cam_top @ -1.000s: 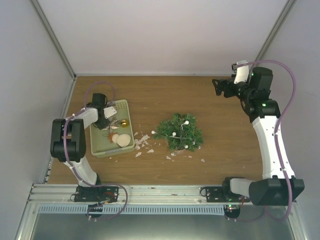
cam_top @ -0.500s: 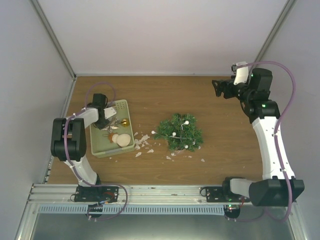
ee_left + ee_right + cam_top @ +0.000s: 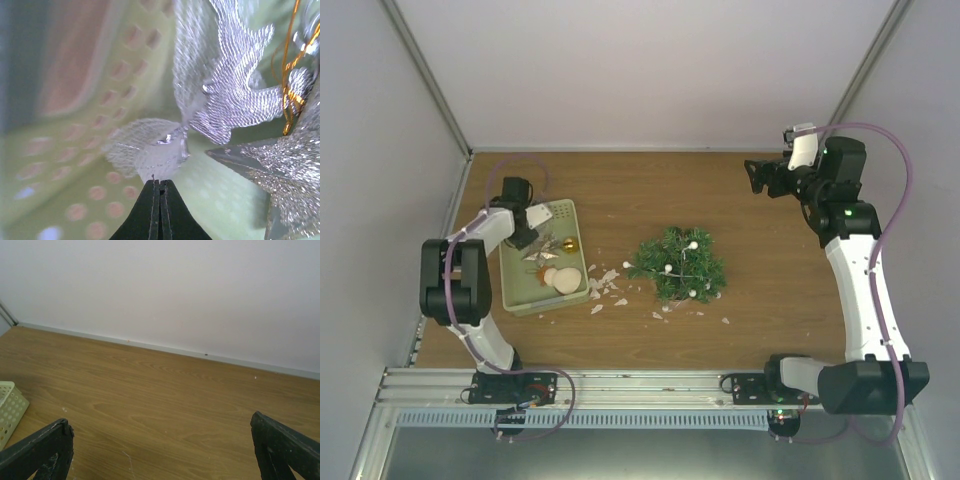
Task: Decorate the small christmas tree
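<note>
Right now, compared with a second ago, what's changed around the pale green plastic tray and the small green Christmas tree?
The left gripper, fingers closed, shifted slightly toward the far end of the pale green plastic tray, its tips near a silver mesh ornament. The right gripper, open, and the small christmas tree stayed put.

Just right of the left gripper [image 3: 159, 182], a silver glitter star [image 3: 280, 170] runs out of frame; the tray wall [image 3: 75, 145] to its left is blurred. Branches hide the base of the small christmas tree [image 3: 677, 264].
</note>
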Action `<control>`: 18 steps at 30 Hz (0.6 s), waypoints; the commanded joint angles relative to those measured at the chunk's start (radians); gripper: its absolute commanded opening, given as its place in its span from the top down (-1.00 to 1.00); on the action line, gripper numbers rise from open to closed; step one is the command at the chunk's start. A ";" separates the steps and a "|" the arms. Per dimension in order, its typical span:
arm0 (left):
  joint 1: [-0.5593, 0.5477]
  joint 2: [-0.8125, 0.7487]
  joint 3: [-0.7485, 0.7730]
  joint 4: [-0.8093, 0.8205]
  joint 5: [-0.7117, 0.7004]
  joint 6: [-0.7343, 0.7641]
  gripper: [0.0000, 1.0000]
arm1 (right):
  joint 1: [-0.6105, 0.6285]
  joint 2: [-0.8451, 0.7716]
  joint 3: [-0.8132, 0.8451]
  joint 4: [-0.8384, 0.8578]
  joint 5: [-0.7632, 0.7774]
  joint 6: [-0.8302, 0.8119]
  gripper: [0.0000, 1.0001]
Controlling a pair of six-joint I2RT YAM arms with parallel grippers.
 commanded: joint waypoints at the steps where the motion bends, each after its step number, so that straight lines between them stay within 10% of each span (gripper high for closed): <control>1: -0.005 -0.150 0.132 -0.097 0.116 -0.062 1.00 | -0.007 -0.021 0.003 0.006 0.008 0.001 -0.92; 13: -0.004 -0.280 0.259 -0.314 0.271 -0.097 1.00 | -0.007 -0.030 0.040 0.013 -0.032 0.024 -0.92; 18: -0.041 -0.249 0.098 -0.235 0.213 -0.056 0.34 | -0.007 -0.031 0.034 0.006 -0.039 0.021 -0.92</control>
